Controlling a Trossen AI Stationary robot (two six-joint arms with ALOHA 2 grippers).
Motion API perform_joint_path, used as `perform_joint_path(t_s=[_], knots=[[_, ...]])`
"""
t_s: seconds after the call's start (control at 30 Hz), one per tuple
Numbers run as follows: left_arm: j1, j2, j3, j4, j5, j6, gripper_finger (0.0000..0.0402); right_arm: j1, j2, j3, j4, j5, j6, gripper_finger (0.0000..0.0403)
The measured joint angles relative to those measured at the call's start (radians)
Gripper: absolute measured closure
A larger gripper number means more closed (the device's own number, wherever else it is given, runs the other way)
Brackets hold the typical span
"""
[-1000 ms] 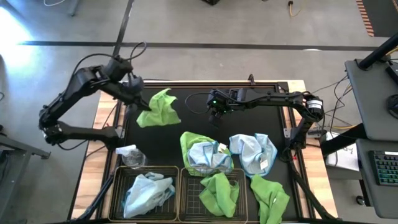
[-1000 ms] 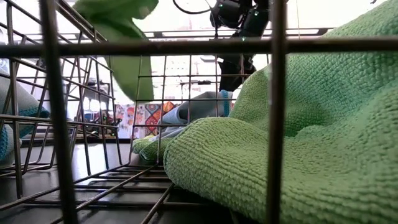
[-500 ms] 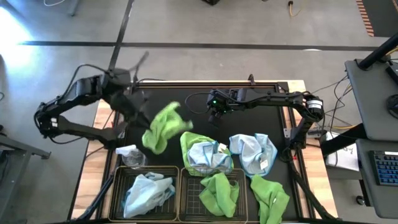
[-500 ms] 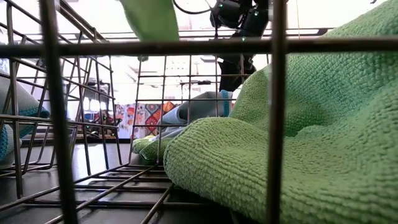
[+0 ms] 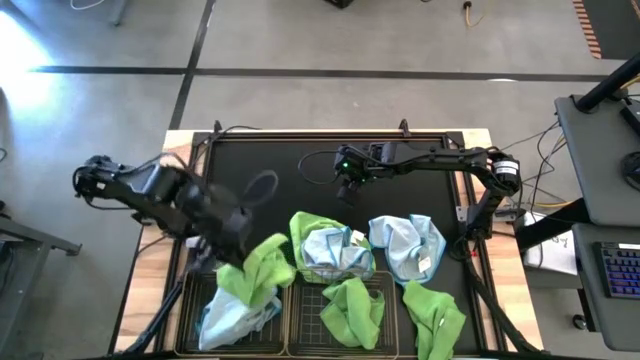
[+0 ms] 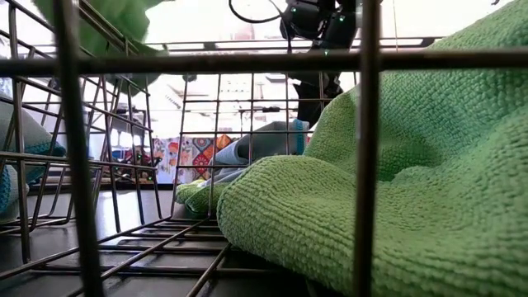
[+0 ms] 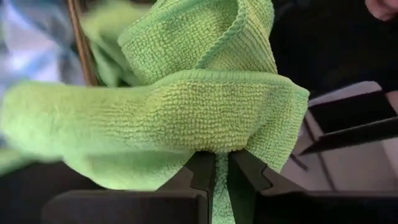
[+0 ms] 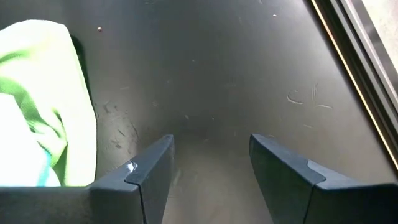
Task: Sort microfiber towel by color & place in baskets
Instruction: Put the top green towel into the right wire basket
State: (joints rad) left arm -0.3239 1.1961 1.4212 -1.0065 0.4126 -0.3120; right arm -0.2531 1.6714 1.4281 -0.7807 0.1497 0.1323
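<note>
My left gripper (image 5: pixel 242 243) is shut on a lime green towel (image 5: pixel 256 272) above the near left of the black mat, over the far part of the left wire basket. The left basket (image 5: pixel 190 300) holds a pale blue towel (image 5: pixel 232 305). The right basket (image 5: pixel 300 325) holds a green towel (image 5: pixel 352 310), which fills the low view (image 6: pixel 371 190). More towels lie on the mat: a green and blue heap (image 5: pixel 325 245), a blue one (image 5: pixel 410 245) and a green one (image 5: pixel 435 318). My right gripper (image 5: pixel 346 187) hovers open over the mat's far middle. My left gripper pinches a bunched fold of the lime green towel (image 7: pixel 214 140) between its two fingers (image 7: pixel 202 168), several layers thick. The towel is lifted and drapes slack around and below the fingers. Its lower end (image 5: pixel 250 292) hangs over the left basket; whether it touches, I cannot tell.
The black mat (image 5: pixel 300 160) is bare across its far half, under the right gripper (image 8: pixel 208 155). A corner of the green and blue heap (image 8: pixel 37 99) shows beside the right fingers. Cables run along the table's far edge (image 5: pixel 320 132).
My left gripper has swung from the mat's far left toward the near edge, staying shut on the green towel. The towel has travelled with it, trailing and swinging, from above the far left of the mat to above the baskets.
</note>
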Motion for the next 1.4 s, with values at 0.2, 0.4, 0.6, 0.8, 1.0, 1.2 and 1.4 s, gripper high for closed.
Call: perform_joint_path(t_s=[0.2, 0.4, 0.6, 0.8, 1.0, 1.2, 1.4], knots=[[-0.148, 0.043, -0.002, -0.043, -0.097, -0.348, 0.0391, 0.0, 0.0, 0.0, 0.0, 0.0, -0.007, 0.0197], [-0.224, 0.061, 0.005, -0.033, -0.18, -0.383, 0.0391, 0.0, 0.0, 0.0, 0.001, 0.0, -0.02, 0.0197], [-0.209, 0.069, 0.011, 0.114, -0.258, -0.211, 0.039, 0.0, 0.0, 0.0, 0.003, -0.001, -0.013, 0.0197], [-0.21, 0.137, 0.03, 0.278, -0.169, -0.021, 0.039, 0.0, 0.0, 0.0, 0.022, -0.074, -0.021, 0.0197], [-0.21, 0.228, 0.071, 0.278, -0.18, 0.076, 0.039, 0.001, 0.0, 0.0, 0.039, -0.105, -0.021, 0.0197], [-0.205, 0.33, 0.156, 0.207, -0.229, 0.171, 0.039, 0.001, 0.0, 0.0, 0.038, -0.105, -0.001, 0.0197], [-0.177, 0.431, 0.281, 0.118, -0.342, 0.227, 0.039, 0.001, 0.0, 0.0, 0.038, -0.105, -0.001, 0.0197]])
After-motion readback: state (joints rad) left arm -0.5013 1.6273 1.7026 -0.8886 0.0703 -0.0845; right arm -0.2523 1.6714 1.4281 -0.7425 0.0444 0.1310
